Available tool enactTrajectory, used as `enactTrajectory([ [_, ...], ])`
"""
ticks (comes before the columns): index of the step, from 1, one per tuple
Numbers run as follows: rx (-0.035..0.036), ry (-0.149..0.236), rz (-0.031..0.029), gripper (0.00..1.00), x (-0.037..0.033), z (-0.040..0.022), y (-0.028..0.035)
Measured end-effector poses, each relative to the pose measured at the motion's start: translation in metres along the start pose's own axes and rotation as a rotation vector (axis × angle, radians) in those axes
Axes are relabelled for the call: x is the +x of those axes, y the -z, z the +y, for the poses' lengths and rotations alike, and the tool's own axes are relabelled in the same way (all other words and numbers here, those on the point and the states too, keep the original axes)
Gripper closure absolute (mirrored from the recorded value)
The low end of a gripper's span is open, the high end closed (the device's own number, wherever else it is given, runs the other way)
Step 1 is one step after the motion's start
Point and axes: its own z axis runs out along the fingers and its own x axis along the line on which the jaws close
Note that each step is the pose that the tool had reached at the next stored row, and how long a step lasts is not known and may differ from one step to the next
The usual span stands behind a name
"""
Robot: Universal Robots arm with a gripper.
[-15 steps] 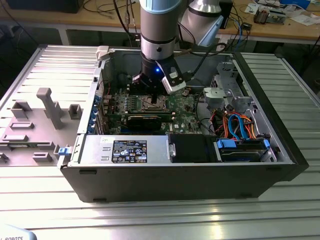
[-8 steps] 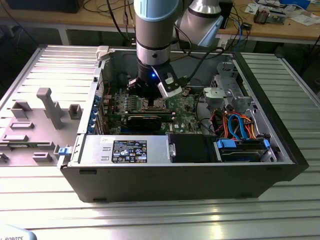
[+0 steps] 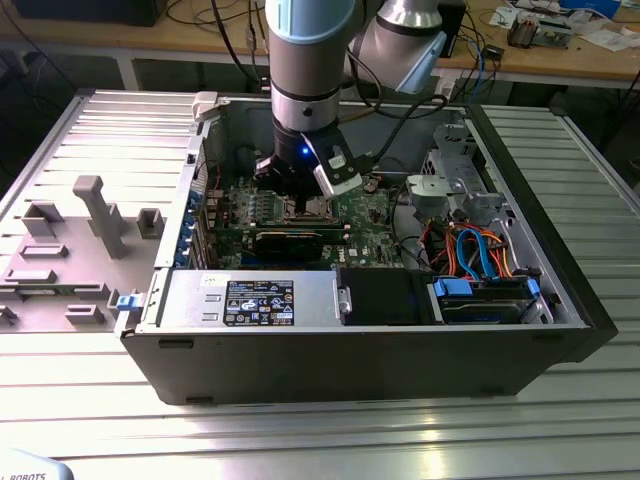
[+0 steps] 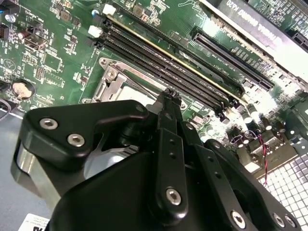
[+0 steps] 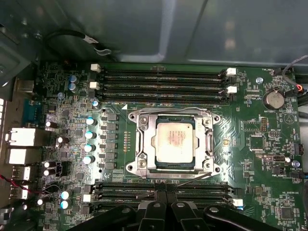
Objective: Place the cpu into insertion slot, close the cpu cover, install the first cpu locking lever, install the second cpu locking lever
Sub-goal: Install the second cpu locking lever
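Note:
In the first wrist view the cpu, a square chip with a silvery top, lies in the insertion slot at the middle of the green motherboard. The cpu cover lies flat over its edges, and the chip shows through the cover's window. One thin wire lever runs along the socket's far side. Another slants across the side nearest my gripper. My gripper is shut just beside that side, with nothing seen between its black fingers. In the second wrist view its tips hang close above the socket's metal frame.
The arm reaches down into an open computer case lying on a ribbed metal table. Long black memory slots flank the socket on two sides. A black graphics card, a power supply and a drive cage with blue cables stand around.

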Motion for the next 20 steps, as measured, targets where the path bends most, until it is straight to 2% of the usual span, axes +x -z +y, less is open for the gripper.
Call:
enactTrajectory([
  [11,-0.0016,0.000,0.0002,0.89,0.0000,0.0000,0.0000],
  [12,-0.0113,-0.001,0.0064,0.89,-0.0001,-0.0004,0.0001],
  [13,-0.0273,-0.005,0.0313,0.89,-0.0014,-0.0004,0.0000],
  [14,-0.0446,-0.008,0.0529,0.89,-0.0022,-0.0011,0.0002],
  [15,-0.0517,-0.009,0.0556,0.89,-0.0030,-0.0030,-0.0009],
  [18,-0.0548,-0.003,0.0566,0.89,-0.0030,-0.0126,-0.0022],
  [20,-0.0592,0.027,0.0616,0.89,-0.0026,-0.0140,-0.0055],
])
